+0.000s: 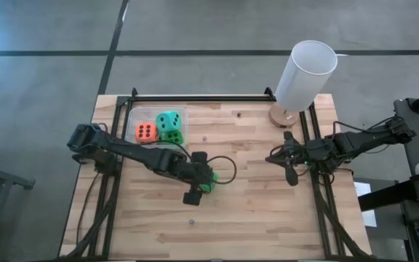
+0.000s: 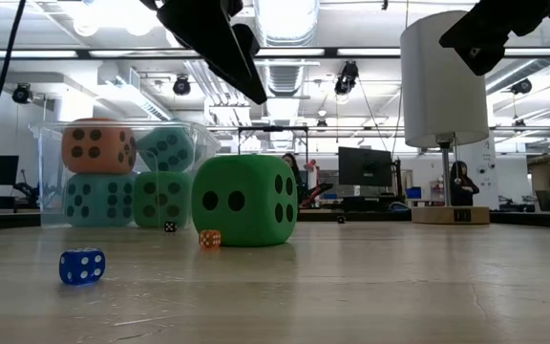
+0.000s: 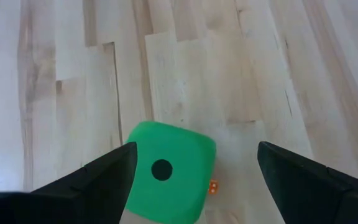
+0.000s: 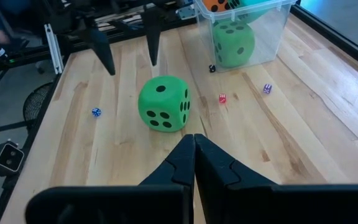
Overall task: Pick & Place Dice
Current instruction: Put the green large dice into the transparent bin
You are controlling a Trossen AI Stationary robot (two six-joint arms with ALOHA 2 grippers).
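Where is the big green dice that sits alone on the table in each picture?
High view: green dice mid-table, mostly under the left gripper.
Low view: centre, right of the clear tub.
Left wrist view: bottom middle.
Right wrist view: centre.
Shared landmark: the clear tub.

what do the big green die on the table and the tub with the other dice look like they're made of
Green die: probably soft foam, matte; its corners are rounded, its faces dull and glare-free, with flat black pips. Tub: clear, glossy plastic, apparently rigid; the dice inside show through its walls.
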